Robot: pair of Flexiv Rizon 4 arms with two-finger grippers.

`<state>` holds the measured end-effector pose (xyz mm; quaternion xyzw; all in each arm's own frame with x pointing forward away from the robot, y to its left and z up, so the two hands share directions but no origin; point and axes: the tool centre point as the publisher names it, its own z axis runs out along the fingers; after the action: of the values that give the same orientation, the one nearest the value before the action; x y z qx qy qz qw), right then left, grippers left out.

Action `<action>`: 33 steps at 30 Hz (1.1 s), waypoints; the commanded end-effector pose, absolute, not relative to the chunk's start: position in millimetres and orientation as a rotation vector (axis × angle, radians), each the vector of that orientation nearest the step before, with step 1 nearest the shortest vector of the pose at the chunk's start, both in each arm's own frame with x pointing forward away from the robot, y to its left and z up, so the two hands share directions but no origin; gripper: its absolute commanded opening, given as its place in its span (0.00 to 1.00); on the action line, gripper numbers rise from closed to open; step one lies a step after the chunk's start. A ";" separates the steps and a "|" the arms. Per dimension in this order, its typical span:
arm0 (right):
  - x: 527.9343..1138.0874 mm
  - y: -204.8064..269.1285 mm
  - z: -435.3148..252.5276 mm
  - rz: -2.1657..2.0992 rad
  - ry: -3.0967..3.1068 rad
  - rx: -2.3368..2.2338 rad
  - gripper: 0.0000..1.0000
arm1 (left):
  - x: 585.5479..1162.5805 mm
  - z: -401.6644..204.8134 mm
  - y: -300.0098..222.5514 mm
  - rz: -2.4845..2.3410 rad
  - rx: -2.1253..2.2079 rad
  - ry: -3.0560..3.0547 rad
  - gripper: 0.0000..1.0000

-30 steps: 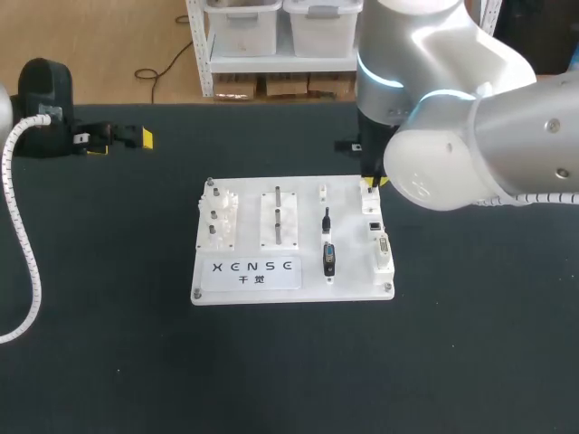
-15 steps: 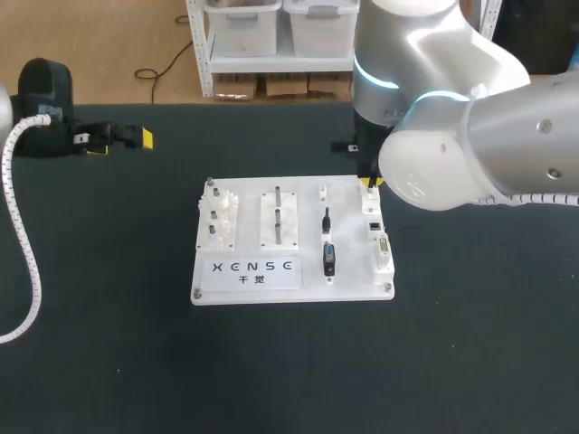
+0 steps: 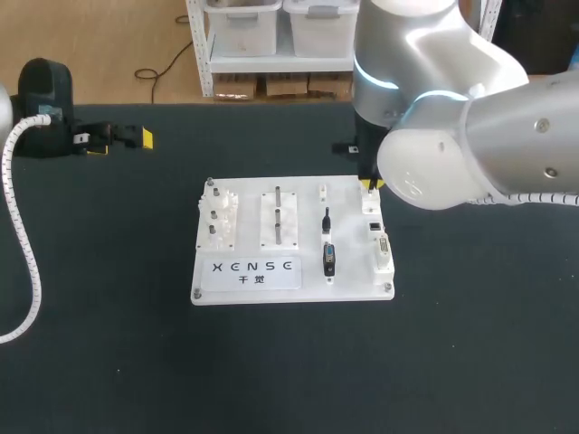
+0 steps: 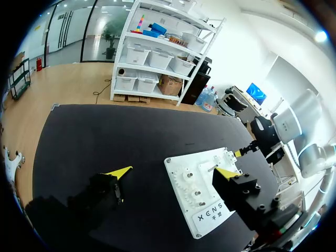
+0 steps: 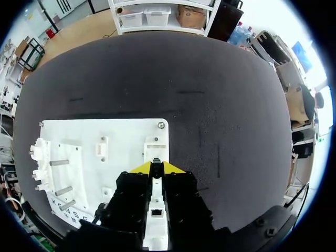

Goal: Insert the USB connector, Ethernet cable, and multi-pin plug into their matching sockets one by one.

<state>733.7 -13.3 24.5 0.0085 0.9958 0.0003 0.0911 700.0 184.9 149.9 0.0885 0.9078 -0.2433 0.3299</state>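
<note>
A white board (image 3: 294,287) was set near the middle of the black surface (image 3: 118,353). The right claw (image 5: 156,168) was held low over the board's far right corner, its yellow tips drawn narrow and closed from both sides on a small dark connector (image 5: 156,167). This was poised just above the first white socket block (image 5: 156,149), at the far end of the row of sockets (image 3: 380,237) along the board's right edge. Two more black plugs were seen lying on the board just left of that row: a slim one with a short lead (image 3: 327,220) and a thicker one (image 3: 329,259) nearer the front. A cluster of white gears (image 3: 220,220) and three upright metal pins (image 3: 278,214) were mounted on the board's left half. The left claw (image 3: 122,140) was kept well apart from the board, at the far left of the surface, its fingers spread wide with nothing between them.
</note>
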 end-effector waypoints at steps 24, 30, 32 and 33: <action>743.0 -12.2 1.8 0.046 3.072 0.050 0.00 | 700.0 149.9 184.9 -0.636 0.231 2.374 1.00; 742.2 -8.9 4.6 0.028 3.068 0.024 0.34 | 700.0 149.9 184.9 -0.636 0.231 2.374 1.00; 742.0 -7.5 9.8 0.012 3.053 0.015 1.00 | 700.0 149.9 184.9 -0.636 0.231 2.374 1.00; 742.2 -7.1 13.1 0.008 3.048 0.019 1.00 | 700.0 149.9 184.9 -0.636 0.231 2.374 1.00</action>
<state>744.2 -10.0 10.8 0.0034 0.9991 0.0080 0.0426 700.0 184.9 149.9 0.0885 0.9078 -0.2433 0.3299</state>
